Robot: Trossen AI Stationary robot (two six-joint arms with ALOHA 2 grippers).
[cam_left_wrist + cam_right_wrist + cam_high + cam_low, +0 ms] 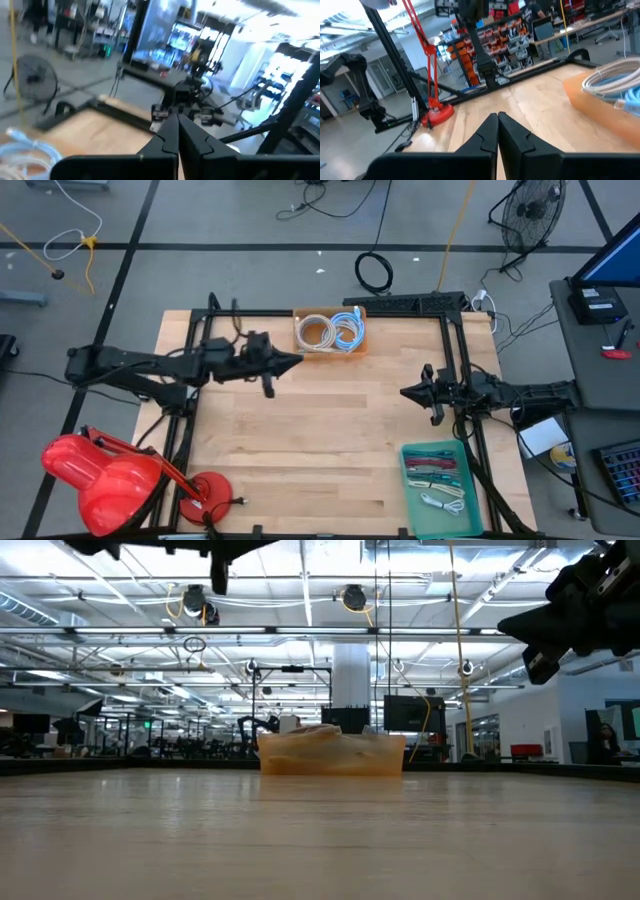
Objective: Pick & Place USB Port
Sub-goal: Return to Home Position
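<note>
Coiled white and blue cables (331, 331) lie in an orange tray (356, 347) at the far middle of the table; which one bears the USB port I cannot tell. My left gripper (298, 361) is shut and holds nothing. It hangs level above the wood just left of the tray, pointing toward the table's right. In the left wrist view its fingers (177, 117) meet, with the cables (27, 150) off to one side. My right gripper (405, 392) is shut and holds nothing, level at the table's right side, pointing left. In its wrist view the tray (600, 107) lies beyond the fingers (497, 116).
A green tray (410, 510) with several loose cables stands at the near right corner. A red lamp (110, 480) stands at the near left. Black frame rails (455, 350) run along both sides and the far edge. Bare wood (330, 440) fills the table's middle.
</note>
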